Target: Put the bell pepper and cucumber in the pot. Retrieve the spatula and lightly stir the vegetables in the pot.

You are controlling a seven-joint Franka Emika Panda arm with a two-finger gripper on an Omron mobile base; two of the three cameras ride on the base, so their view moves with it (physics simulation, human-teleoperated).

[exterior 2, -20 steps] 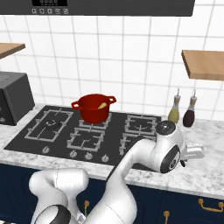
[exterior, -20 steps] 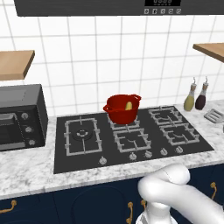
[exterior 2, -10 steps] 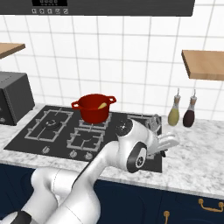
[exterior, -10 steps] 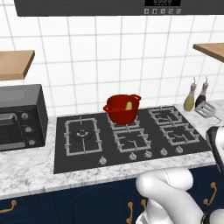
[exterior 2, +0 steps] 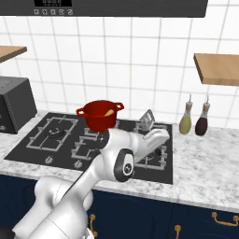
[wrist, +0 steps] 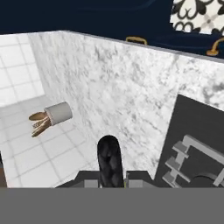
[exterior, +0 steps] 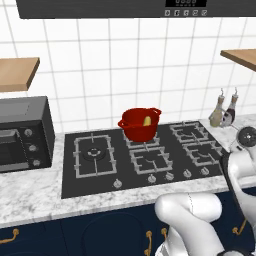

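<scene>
The red pot (exterior: 140, 125) (exterior 2: 99, 115) stands on the hob's back middle burner. A yellow piece, which looks like the bell pepper (exterior: 148, 121) (exterior 2: 109, 112), shows inside it. The cucumber is hidden. My gripper (exterior 2: 150, 130) hangs over the hob's right burners, right of the pot and apart from it. It is shut on the spatula (exterior 2: 148, 119), whose grey slotted head sticks up above the hand. In the hand view the spatula's dark handle stands between the grey fingertips (wrist: 109, 161), facing the marble counter (wrist: 127, 96).
Two bottles (exterior: 223, 111) (exterior 2: 195, 120) stand on the counter right of the hob (exterior: 150, 160). A black oven (exterior: 22, 135) sits at the left. A white holder with wooden utensils (wrist: 52, 116) is by the tiled wall. Wooden shelves hang on both sides.
The arm has swung left from the right-hand counter to over the hob's right burners, taking the spatula with it. The jaws have closed a little more.
</scene>
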